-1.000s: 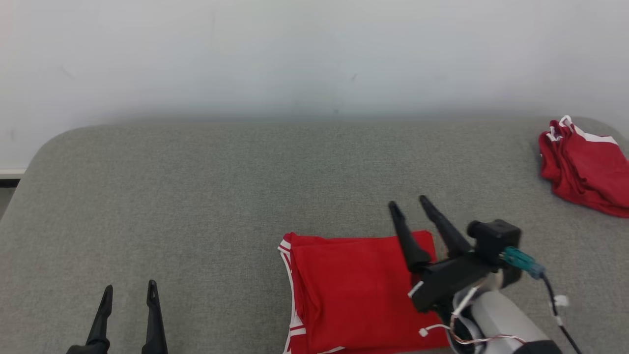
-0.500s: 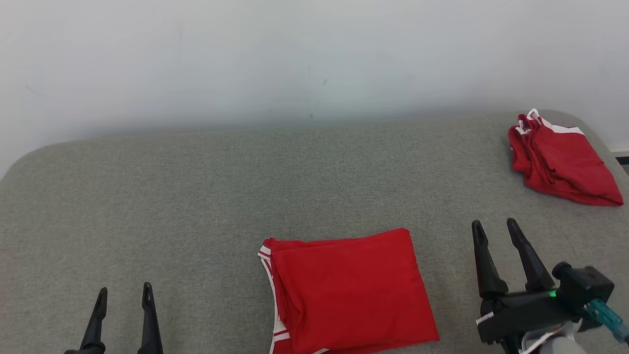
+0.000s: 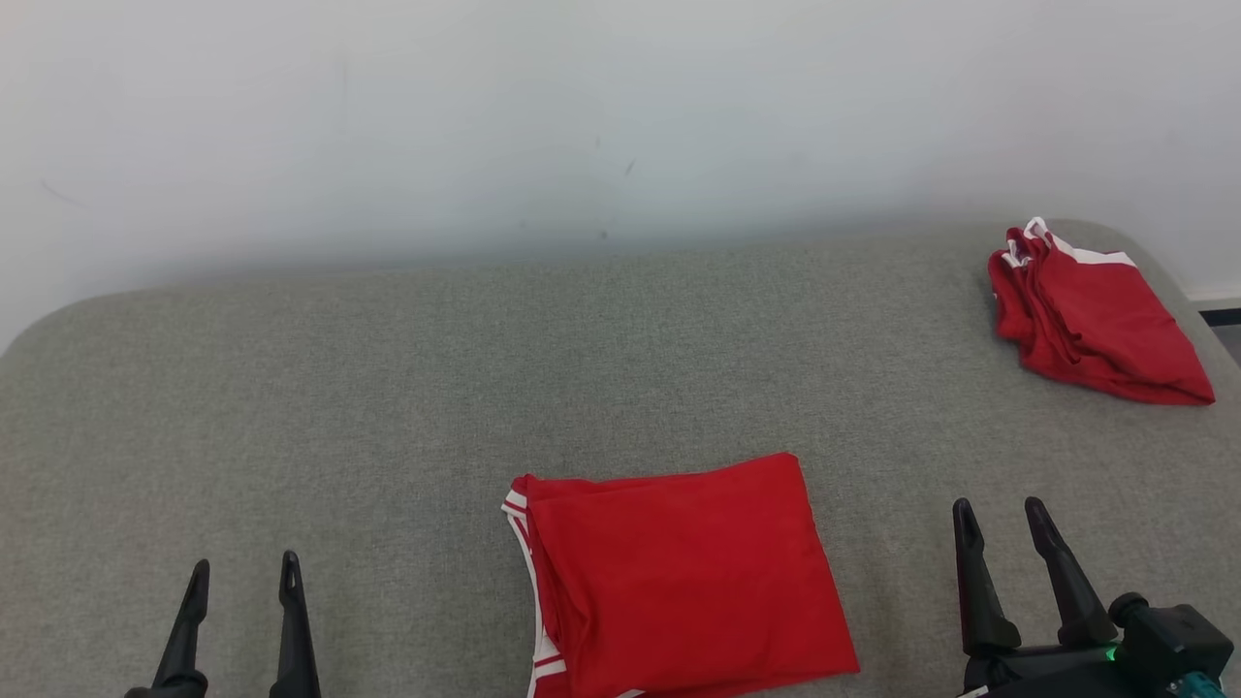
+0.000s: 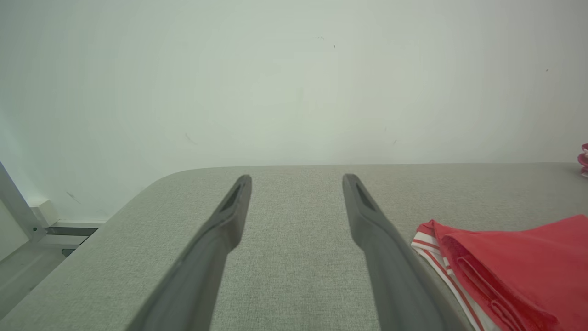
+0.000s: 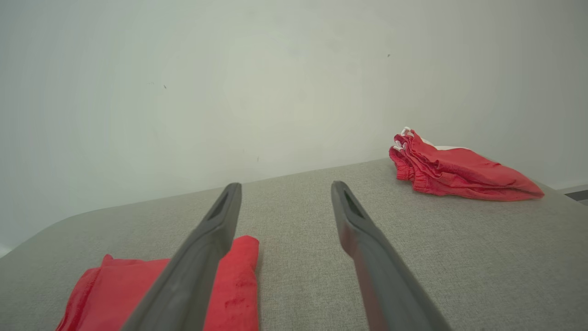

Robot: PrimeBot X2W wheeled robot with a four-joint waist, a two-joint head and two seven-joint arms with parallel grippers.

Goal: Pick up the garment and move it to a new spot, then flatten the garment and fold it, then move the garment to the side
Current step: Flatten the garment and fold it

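Observation:
A red garment (image 3: 679,572) with white trim lies folded into a neat rectangle near the front middle of the grey table (image 3: 388,388). It also appears at the right of the left wrist view as the folded garment (image 4: 510,266) and at the lower left of the right wrist view as the folded garment (image 5: 229,285). My left gripper (image 3: 242,577) stands open at the lower left, well left of it. To the right of the garment my right gripper (image 3: 999,514) is open and empty. Both wrist views show spread fingers (image 4: 229,216) (image 5: 353,216) holding nothing.
A second red garment (image 3: 1091,315) with white trim lies loosely folded at the table's far right corner, also seen as the red pile (image 5: 455,170) in the right wrist view. A pale wall (image 3: 582,116) rises behind the table. The table's rounded corners show left and right.
My right gripper has drawn back from over the folded garment's right edge, down and to the right, staying open. The head view has shifted a little. The left gripper has hardly moved.

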